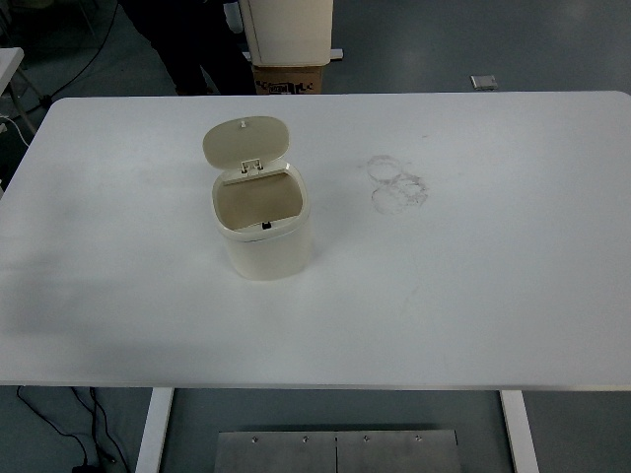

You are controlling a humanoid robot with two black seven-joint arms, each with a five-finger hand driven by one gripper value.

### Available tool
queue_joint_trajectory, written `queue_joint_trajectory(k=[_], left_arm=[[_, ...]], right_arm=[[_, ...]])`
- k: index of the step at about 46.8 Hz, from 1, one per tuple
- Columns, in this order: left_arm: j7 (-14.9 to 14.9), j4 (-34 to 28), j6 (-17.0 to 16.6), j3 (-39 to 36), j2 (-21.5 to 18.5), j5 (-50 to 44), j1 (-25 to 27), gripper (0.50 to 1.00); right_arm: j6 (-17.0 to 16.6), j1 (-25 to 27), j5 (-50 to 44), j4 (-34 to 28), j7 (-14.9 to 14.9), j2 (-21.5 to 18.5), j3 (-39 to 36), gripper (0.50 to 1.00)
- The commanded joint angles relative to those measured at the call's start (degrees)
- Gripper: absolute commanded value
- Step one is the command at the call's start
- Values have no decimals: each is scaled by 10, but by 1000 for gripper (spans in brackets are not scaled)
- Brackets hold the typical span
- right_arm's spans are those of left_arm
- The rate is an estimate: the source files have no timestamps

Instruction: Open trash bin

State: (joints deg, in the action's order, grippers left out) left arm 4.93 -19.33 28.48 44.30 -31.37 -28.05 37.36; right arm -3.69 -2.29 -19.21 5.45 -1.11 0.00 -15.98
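1. The trash bin [264, 236], a small cream container with rounded sides, was set upright on the white counter [473, 296], left of centre and a little toward the far side.

2. Its lid [245, 141] was seen swung up and back on a hinge at the far rim, standing nearly upright behind the mouth, so that the tan interior was left exposed from above. A small dark catch was visible at the near rim of the opening.

3. By the way the lid stood, the opening was judged to be already accomplished; nothing further appeared to be required of the bin itself.

4. Neither hand was shown in the head view, so it could not be told whether either was open, closed or holding anything. No arm was seen reaching in from either side edge.

5. The bin was placed well apart from every counter edge, presumably so that it could be reached without risk of being pushed off.

6. Faint ring-shaped marks [398, 183] were noted on the counter to the right of the bin, well clear of it.

7. Beyond the far edge, a cardboard box [289, 77] beneath a white object and part of a person in dark clothing [192, 39] were visible.
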Motion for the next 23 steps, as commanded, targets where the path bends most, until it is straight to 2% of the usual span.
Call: queue_joint_trajectory(k=[1,23], left_arm=[[0,0,0,0,1,0,0,1000],[0,-1,0,0,8,0,-6,1000]], right_arm=[[0,0,0,0,0,0,0,991],[0,-6,1,1,0,0,-1,991]])
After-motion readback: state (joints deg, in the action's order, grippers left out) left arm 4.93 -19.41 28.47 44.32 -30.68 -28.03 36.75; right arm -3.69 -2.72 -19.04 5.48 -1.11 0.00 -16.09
